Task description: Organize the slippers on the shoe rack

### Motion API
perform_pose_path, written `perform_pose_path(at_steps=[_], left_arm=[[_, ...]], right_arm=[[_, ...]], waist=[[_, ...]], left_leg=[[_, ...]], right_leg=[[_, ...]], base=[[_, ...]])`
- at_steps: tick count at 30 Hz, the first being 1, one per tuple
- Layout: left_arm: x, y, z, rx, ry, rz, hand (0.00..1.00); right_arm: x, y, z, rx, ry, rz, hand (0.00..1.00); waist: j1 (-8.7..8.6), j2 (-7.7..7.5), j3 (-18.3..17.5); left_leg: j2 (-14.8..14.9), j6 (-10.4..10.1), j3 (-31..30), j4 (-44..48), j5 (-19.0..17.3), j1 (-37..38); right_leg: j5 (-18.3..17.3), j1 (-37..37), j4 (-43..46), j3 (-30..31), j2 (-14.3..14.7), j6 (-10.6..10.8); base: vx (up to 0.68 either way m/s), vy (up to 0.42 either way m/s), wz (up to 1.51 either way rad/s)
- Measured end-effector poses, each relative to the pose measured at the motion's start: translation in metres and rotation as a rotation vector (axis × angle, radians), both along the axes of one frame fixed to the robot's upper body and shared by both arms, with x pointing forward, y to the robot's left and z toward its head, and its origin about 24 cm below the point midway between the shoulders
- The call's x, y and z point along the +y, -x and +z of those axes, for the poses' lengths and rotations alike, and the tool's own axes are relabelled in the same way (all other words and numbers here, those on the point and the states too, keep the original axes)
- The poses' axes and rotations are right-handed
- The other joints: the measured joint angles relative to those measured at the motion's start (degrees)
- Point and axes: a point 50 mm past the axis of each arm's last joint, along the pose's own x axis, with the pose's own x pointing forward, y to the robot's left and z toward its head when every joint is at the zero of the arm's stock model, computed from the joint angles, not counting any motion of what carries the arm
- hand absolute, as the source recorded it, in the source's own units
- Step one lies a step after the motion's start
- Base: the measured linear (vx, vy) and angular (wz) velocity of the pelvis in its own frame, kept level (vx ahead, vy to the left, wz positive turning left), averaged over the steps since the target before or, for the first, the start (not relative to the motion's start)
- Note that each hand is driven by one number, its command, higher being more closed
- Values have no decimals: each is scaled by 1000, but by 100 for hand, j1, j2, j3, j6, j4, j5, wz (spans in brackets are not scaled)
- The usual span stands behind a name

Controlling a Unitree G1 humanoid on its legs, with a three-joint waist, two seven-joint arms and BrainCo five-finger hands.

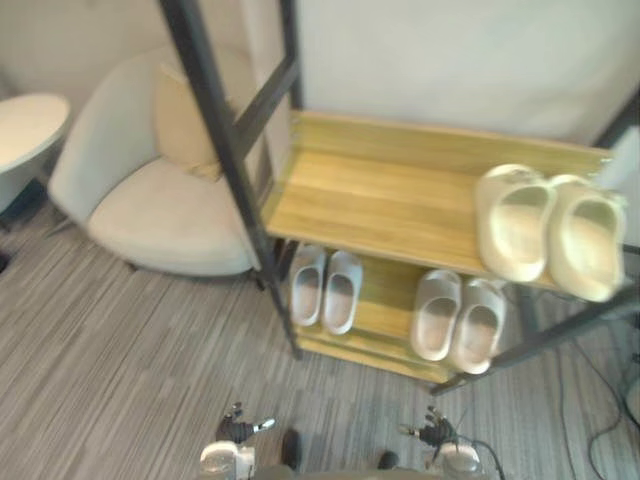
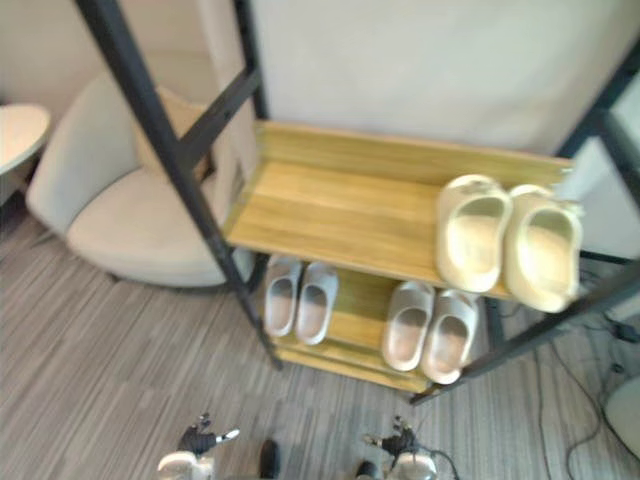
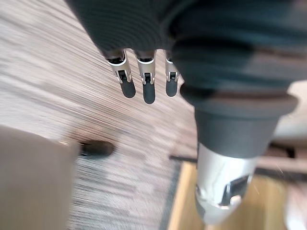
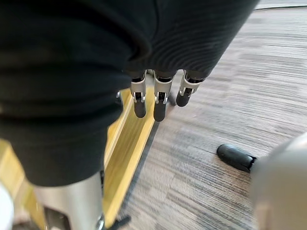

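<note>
Fingers (image 3: pixel 148 91) of the left hand (image 1: pixel 236 431) hang straight and empty, and so do those of the right hand (image 4: pixel 159 103). Ahead of both, on the lower shelf of the shoe rack (image 1: pixel 380 205), sit a left pale pair (image 1: pixel 325 287) and a right pale pair (image 1: pixel 460 318). Higher, beyond the right fingers, the cream slippers (image 1: pixel 550 235) lie lengthwise away, likely nearer the right hand.

Cream armchair (image 1: pixel 160 215) on grey striped carpet (image 1: pixel 100 380); tan cushion (image 1: pixel 185 125) against its back; white table (image 1: pixel 25 125) just beside.
</note>
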Motion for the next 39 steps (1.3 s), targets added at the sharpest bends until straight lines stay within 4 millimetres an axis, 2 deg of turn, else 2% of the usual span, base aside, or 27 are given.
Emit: perform_pose_path(at_steps=[1,2,3,4,5,6,7,8,9,10,12,13,14,16,17,19,20,22,24,26,28,31,32,34,35,36,39], left_arm=[[0,-5,3,-27,-5,-2,0],[1,-9,5,-38,-10,-4,0],[-1,-14,7,-56,-6,-1,0],[-3,-14,7,-53,1,-2,0],[-4,-13,8,-57,-2,-7,0],[-4,-14,8,-60,-3,-10,0],[-8,-17,8,-68,6,-9,0],[-12,-20,9,-74,14,-14,0],[-12,-21,8,-72,14,-16,0],[-13,-18,6,-49,12,-25,0],[-7,-12,3,-23,-1,-25,0],[-7,-11,3,-20,-1,-24,0],[-5,-10,2,-15,-6,-24,0],[0,-7,2,-6,-19,-23,0],[0,-7,2,-4,-19,-25,0],[2,-7,2,-2,-30,-42,0],[2,-6,1,3,-30,-41,0],[0,-6,1,5,-35,-52,0],[-2,-9,2,-1,-32,-55,0],[-7,-9,1,-1,-17,-57,0],[-3,-9,1,3,-21,-34,0],[-3,-5,-1,15,-20,-35,0],[-4,-6,-1,14,-20,-36,0],[-7,-9,1,2,-13,-35,0],[-6,-12,2,-11,-14,-33,0],[-6,-14,4,-20,-16,-35,0],[-7,-15,4,-23,-17,-45,0]], right_arm=[[2,-10,4,-26,0,4,0],[2,-15,7,-42,1,5,0],[5,-28,14,-91,-1,9,0],[5,-31,18,-118,-1,-1,0],[-1,-30,21,-141,4,-30,0],[-1,-29,21,-141,5,-33,0],[-5,-26,20,-137,14,-54,0],[-11,-23,19,-129,17,-82,0],[-10,-22,18,-126,12,-88,0],[-3,-16,12,-92,-9,-92,0],[2,-11,7,-61,-26,-89,0],[2,-12,7,-60,-25,-88,0],[2,-11,5,-45,-26,-81,0],[5,-7,2,-20,-36,-67,0],[5,-6,1,-10,-38,-68,0],[5,8,-5,39,-43,-78,0],[5,11,-7,49,-44,-80,0],[5,21,-10,75,-50,-98,0],[4,24,-11,75,-63,-136,0],[2,30,-13,86,-69,-169,0],[10,31,-15,97,-93,-175,0],[18,33,-16,99,-119,-174,0],[19,32,-16,98,-120,-174,0],[24,32,-17,94,-135,-178,0],[25,32,-17,94,-138,-180,0],[27,32,-17,94,-142,-180,0],[27,28,-15,75,-147,-183,0]], waist=[[13,-46,33],[-8,-104,63],[53,-267,165],[14,-313,184],[0,-312,176],[-2,-294,169],[-36,-218,143],[-38,-130,141],[-44,-162,159],[-34,-275,145],[-46,-387,93],[-42,-382,96],[-45,-352,112],[-58,-351,128],[-86,-351,130],[-269,-412,241],[-276,-420,241],[-308,-450,228],[-342,-458,228],[-329,-430,205],[-257,-526,192],[-179,-562,126],[-179,-564,126],[-174,-555,119],[-142,-555,122],[-108,-576,99],[-42,-591,65]], left_leg=[[-104,-228,-43,-56,457,-264],[-140,-284,-24,-115,593,-320],[-150,69,799,531,145,-539],[-86,587,1507,1541,-580,-678],[274,648,2283,2699,-1456,-625],[396,589,2422,2864,-1609,-560],[741,382,2713,3042,-2006,-363],[716,320,2693,2715,-2117,-253],[682,320,2695,2607,-2117,-211],[490,354,2581,1929,-2091,38],[266,529,2572,1532,-1837,154],[247,544,2560,1522,-1828,165],[171,595,2536,1493,-1799,224],[-17,706,2389,1349,-1741,304],[-73,710,2296,1292,-1738,321],[-299,752,1653,1146,-1672,425],[-322,753,1539,1149,-1667,426],[-428,705,907,1035,-1519,300],[-492,646,526,844,-1413,307],[-501,657,218,624,-1058,340],[-493,568,-84,273,-832,555],[-514,569,-285,252,-795,571],[-519,558,-286,286,-808,523],[-464,640,187,905,-1171,204],[-273,649,1005,1561,-1452,-57],[-218,689,1574,2008,-1512,-209],[-220,686,1903,2037,-1508,-212]], right_leg=[[-167,-238,197,-131,-44,-236],[-156,-256,172,-222,-146,-268],[-79,-322,226,-561,-345,-269],[-61,-299,344,-662,-485,-240],[-64,-265,491,-858,-551,-245],[-63,-256,510,-904,-550,-245],[-58,-279,614,-1059,-543,-234],[-13,-304,668,-1132,-499,-142],[12,-297,651,-1129,-478,-115],[177,-285,386,-1139,-423,-66],[384,-279,147,-952,-427,-121],[401,-280,148,-903,-435,-109],[385,-310,325,-786,-531,-126],[46,-491,983,-547,-824,-180],[-93,-571,1145,-321,-835,-203],[-604,-822,1532,1289,-449,-196],[-659,-822,1544,1544,-341,-173],[-1010,-723,1515,2250,152,-88],[-1154,-673,1486,2375,307,-8],[-1197,-629,1505,2273,371,-53],[-1252,-400,1460,1942,361,-183],[-1260,-141,1273,1835,384,-245],[-1254,-101,1258,1825,372,-252],[-1222,9,1235,1696,343,-288],[-1222,141,1237,1596,366,-289],[-1221,266,1240,1572,358,-289],[-1213,327,1214,1529,337,-282]], base=[[-197,-30,107],[-228,16,102],[-157,47,76],[-167,21,92],[-84,-12,70],[-159,56,77],[-154,152,59],[-187,184,56],[-170,151,42],[-183,133,23],[-176,125,17],[-132,108,10],[-120,115,7],[-113,88,19],[-121,16,67],[-123,-53,127],[-72,-131,130],[-56,-146,113],[24,-144,120],[117,-134,104],[182,-133,72],[178,-97,48],[109,-30,66],[86,21,59],[114,47,60],[113,47,57],[110,55,45]])
